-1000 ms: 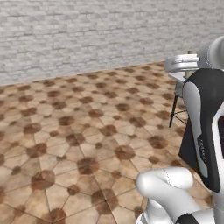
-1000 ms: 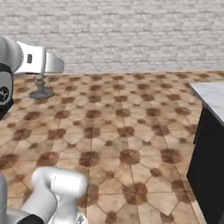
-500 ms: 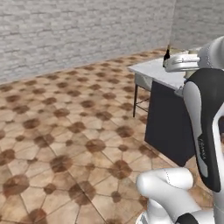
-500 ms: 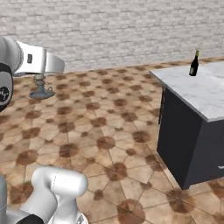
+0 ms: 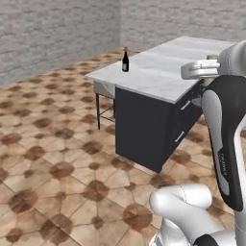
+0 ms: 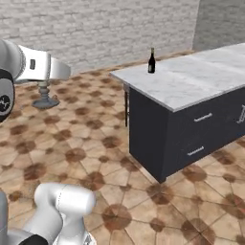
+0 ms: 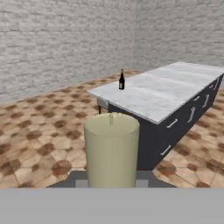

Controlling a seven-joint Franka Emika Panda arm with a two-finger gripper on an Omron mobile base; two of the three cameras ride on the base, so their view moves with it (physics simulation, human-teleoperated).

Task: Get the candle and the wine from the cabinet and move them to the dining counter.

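While the jaws stand clenched on the candle (image 7: 111, 148), its pale olive body rises close before the hand camera, upright, with a short wick at the top. Beyond it stands the dining worktop (image 5: 158, 72), white marble veined grey on a dark base with drawer handles. On that worktop the wine bottle (image 6: 151, 61) stands upright near the left corner. Under that corner a stool (image 5: 104, 96) shows. Floor is brown patterned tile; walls are pale brick.
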